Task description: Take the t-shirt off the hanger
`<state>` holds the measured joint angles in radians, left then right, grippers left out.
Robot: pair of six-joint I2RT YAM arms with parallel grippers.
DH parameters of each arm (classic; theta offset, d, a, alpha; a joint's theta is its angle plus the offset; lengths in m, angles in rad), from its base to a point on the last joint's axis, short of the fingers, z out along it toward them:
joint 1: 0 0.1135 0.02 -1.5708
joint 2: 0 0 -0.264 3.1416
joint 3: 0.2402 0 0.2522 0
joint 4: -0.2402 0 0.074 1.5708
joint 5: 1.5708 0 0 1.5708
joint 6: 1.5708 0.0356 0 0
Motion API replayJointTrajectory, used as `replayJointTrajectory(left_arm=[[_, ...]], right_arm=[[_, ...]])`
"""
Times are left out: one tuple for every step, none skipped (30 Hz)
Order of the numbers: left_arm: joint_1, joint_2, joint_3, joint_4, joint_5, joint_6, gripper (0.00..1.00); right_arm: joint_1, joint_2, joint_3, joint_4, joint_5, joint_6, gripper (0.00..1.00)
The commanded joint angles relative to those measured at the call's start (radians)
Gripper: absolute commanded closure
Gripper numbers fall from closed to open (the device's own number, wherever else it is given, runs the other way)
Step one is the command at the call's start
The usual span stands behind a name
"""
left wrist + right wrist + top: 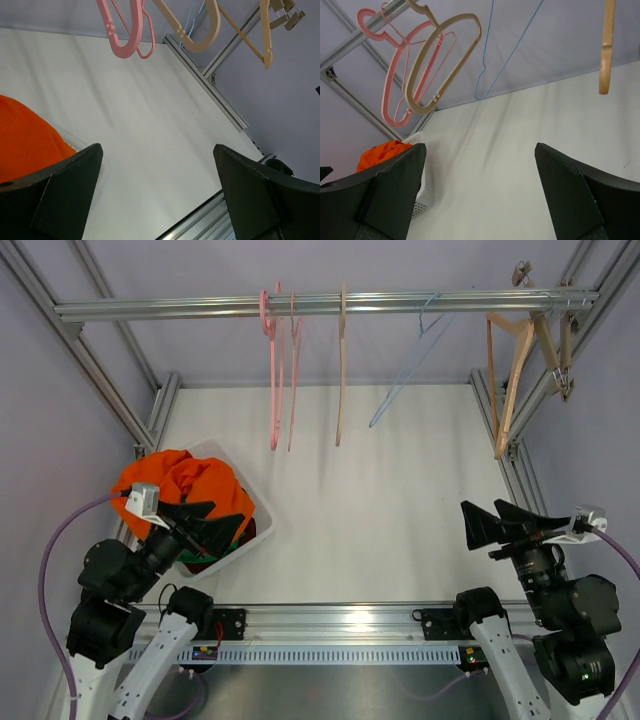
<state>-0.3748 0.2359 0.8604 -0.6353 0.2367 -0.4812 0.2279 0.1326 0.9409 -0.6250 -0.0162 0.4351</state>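
An orange t-shirt [185,485] lies heaped in a white basket [262,512] at the left of the table; it also shows in the left wrist view [25,135] and the right wrist view [382,152]. Bare hangers hang from the rail: pink ones [275,370], a tan one [341,365], a thin blue one [405,375] and wooden ones [515,370]. None carries a garment. My left gripper [205,520] is open and empty over the basket's near side. My right gripper [495,520] is open and empty at the right.
The aluminium rail [320,305] spans the back, with frame posts at both sides. Green and dark cloth [230,545] shows under the orange shirt in the basket. A metal track [330,620] runs along the table's near edge.
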Motion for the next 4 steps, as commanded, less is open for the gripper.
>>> replayJointTrajectory(left_arm=[[-0.004, -0.027, -0.011, 0.042, 0.013, 0.023, 0.01], [-0.006, -0.029, -0.012, 0.042, 0.007, 0.023, 0.01], [-0.004, -0.027, -0.014, 0.042, 0.004, 0.021, 0.01], [-0.004, -0.026, -0.012, 0.042, 0.0, 0.018, 0.01]], right_arm=[[-0.004, -0.002, -0.011, -0.001, 0.035, 0.031, 0.01], [-0.002, -0.001, 0.001, 0.005, 0.035, 0.033, 0.01], [-0.002, 0.002, 0.012, 0.01, 0.035, 0.033, 0.0], [-0.004, 0.012, 0.022, 0.013, 0.035, 0.03, 0.0]])
